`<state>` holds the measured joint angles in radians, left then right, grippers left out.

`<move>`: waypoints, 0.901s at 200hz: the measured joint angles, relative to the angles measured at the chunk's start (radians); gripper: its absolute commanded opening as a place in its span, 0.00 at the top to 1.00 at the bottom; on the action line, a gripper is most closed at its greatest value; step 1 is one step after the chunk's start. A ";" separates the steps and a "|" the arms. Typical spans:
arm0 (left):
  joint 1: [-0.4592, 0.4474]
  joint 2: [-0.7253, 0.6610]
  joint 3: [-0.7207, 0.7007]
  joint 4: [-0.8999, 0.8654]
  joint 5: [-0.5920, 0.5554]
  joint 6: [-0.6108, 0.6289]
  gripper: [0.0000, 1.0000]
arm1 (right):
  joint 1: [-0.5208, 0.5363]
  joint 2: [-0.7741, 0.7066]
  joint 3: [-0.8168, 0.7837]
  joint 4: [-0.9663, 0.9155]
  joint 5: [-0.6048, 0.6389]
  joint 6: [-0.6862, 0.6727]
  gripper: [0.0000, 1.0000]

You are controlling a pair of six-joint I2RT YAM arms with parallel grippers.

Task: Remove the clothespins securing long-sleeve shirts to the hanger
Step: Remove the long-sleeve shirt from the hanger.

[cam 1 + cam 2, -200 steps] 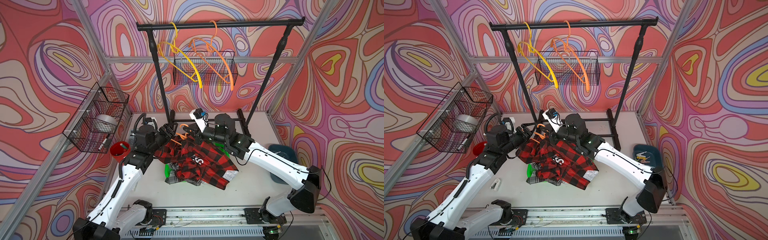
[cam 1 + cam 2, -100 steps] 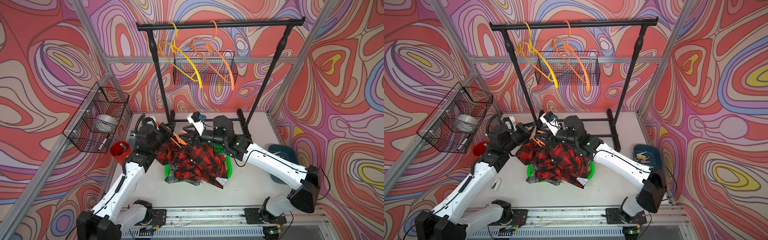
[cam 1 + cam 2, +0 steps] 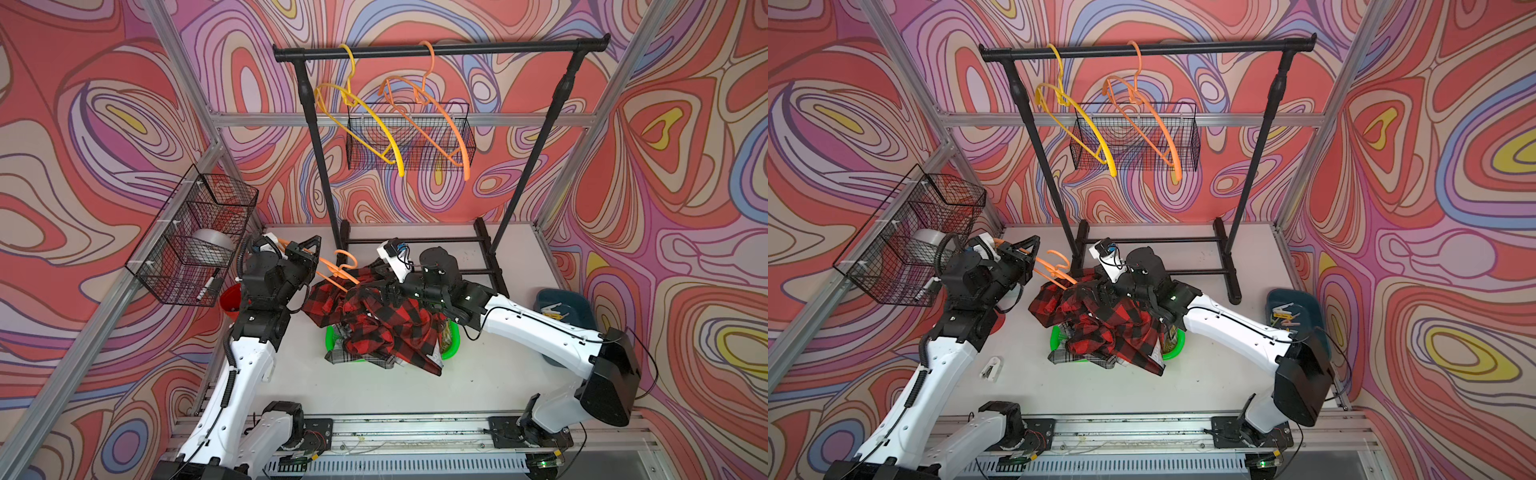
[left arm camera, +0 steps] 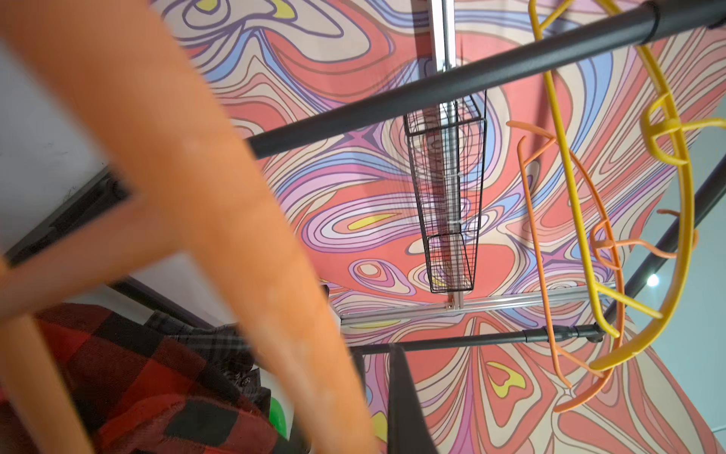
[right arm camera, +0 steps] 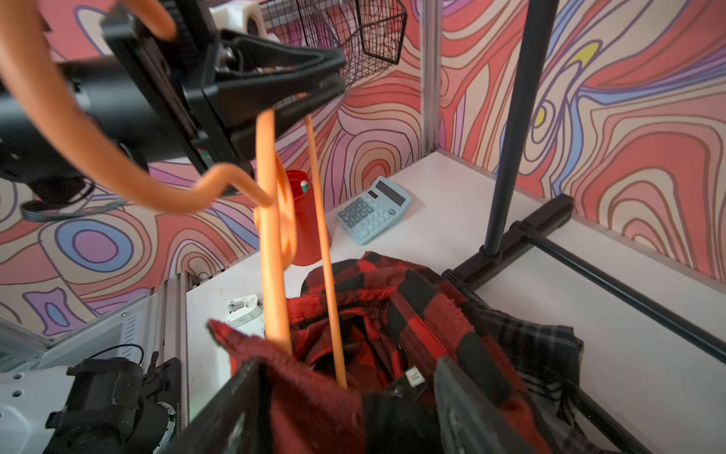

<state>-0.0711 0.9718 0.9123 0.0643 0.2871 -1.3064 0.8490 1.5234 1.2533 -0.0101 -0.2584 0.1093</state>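
**Hanger clamped, shirt slumped over the basket**

In both top views the left gripper (image 3: 312,246), at centre left of the frame, is clenched on the orange hanger (image 3: 334,274). The hanger's far end disappears into the red-black buffalo-check shirt (image 3: 386,320). That shirt lies heaped in mid-frame over a green basket (image 3: 455,338), with a grey plaid shirt (image 3: 345,359) showing beneath it. The left arm climbs from the lower-left base, elbow bent, wrist tipped up and back. The right arm stretches low from the lower right, forearm nearly level, with the right gripper (image 3: 372,291) nosed into the cloth. A few clothespins (image 3: 1285,319) lie in a teal tray (image 3: 1308,301) at the right edge of the worktop (image 3: 374,395). I can make out none on the shirt.

The left wrist view is mostly filled by the hanger, close and blurred, with red check behind it. The grip cannot be read from here.

The right wrist view shows the left jaws pinched on two orange bars. The right jaws stand wide apart, released, with cloth lying slack between them. A calculator (image 5: 373,210) and a red cup (image 5: 304,220) sit beyond.

The step in hand looks like freeing the hanger from the garment. The next move calls for drawing it up and out of the neck, with the right arm clear of the bars. A fold could yet hide a pin.
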 measured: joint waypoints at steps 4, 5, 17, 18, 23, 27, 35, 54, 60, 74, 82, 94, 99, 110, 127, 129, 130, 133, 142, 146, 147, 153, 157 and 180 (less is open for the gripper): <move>0.005 0.001 0.000 0.003 0.001 -0.006 1.00 | 0.000 0.003 -0.005 0.002 0.003 0.003 0.29; 0.006 0.002 0.000 0.003 0.001 -0.007 1.00 | 0.000 0.003 -0.006 0.003 0.004 0.005 0.29; 0.017 0.008 0.002 0.010 0.010 -0.018 1.00 | 0.000 0.005 -0.031 0.016 0.014 0.018 0.29; 0.018 0.008 0.002 0.010 0.010 -0.018 1.00 | 0.001 0.005 -0.032 0.018 0.015 0.018 0.29; 0.020 0.011 0.003 0.011 0.013 -0.022 1.00 | 0.002 0.005 -0.045 0.023 0.019 0.026 0.29; 0.022 0.013 0.006 0.011 0.016 -0.024 1.00 | 0.002 0.005 -0.055 0.027 0.021 0.031 0.29; 0.026 0.015 0.010 0.011 0.023 -0.027 1.00 | 0.002 0.005 -0.075 0.033 0.026 0.040 0.29; 0.040 0.019 0.028 0.012 0.032 -0.032 1.00 | -0.004 0.004 -0.142 0.052 0.039 0.068 0.29; 0.048 0.021 0.039 0.013 0.036 -0.034 1.00 | -0.008 0.004 -0.164 0.055 0.043 0.077 0.30; 0.068 0.023 0.064 0.018 0.048 -0.035 1.00 | -0.019 0.004 -0.214 0.065 0.053 0.100 0.30; 0.080 0.024 0.078 0.024 0.053 -0.039 1.00 | -0.027 0.003 -0.242 0.071 0.060 0.113 0.30; 0.104 0.024 0.098 0.039 0.068 -0.058 1.00 | -0.043 -0.002 -0.285 0.076 0.067 0.137 0.30; 0.117 0.024 0.107 0.046 0.071 -0.065 1.00 | -0.052 -0.006 -0.304 0.077 0.070 0.146 0.30; 0.142 0.023 0.121 0.067 0.079 -0.082 1.00 | -0.069 -0.016 -0.337 0.079 0.076 0.166 0.30; 0.175 0.019 0.128 0.101 0.084 -0.113 1.00 | -0.094 -0.042 -0.373 0.082 0.078 0.190 0.30; 0.177 0.019 0.128 0.105 0.085 -0.116 1.00 | -0.097 -0.047 -0.377 0.082 0.079 0.193 0.30; 0.178 0.019 0.128 0.106 0.085 -0.118 1.00 | -0.099 -0.049 -0.378 0.082 0.079 0.193 0.30; 0.182 0.019 0.128 0.112 0.087 -0.124 1.00 | -0.103 -0.055 -0.381 0.081 0.079 0.195 0.30; 0.189 0.020 0.128 0.127 0.089 -0.144 1.00 | -0.114 -0.080 -0.388 0.077 0.079 0.199 0.30; 0.191 0.020 0.128 0.134 0.091 -0.155 1.00 | -0.118 -0.092 -0.390 0.075 0.078 0.199 0.30; 0.191 0.020 0.128 0.135 0.091 -0.156 1.00 | -0.118 -0.095 -0.390 0.074 0.078 0.199 0.30; 0.193 0.020 0.128 0.144 0.095 -0.171 1.00 | -0.124 -0.116 -0.391 0.069 0.074 0.197 0.29; 0.194 0.020 0.128 0.150 0.097 -0.183 1.00 | -0.126 -0.133 -0.391 0.067 0.070 0.194 0.29; 0.198 0.019 0.112 0.213 0.105 -0.254 1.00 | -0.137 -0.232 -0.374 0.042 0.035 0.156 0.28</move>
<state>0.1265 0.9909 1.0241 0.2771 0.3920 -1.5604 0.7116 1.2915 0.8791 0.0315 -0.2237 0.2657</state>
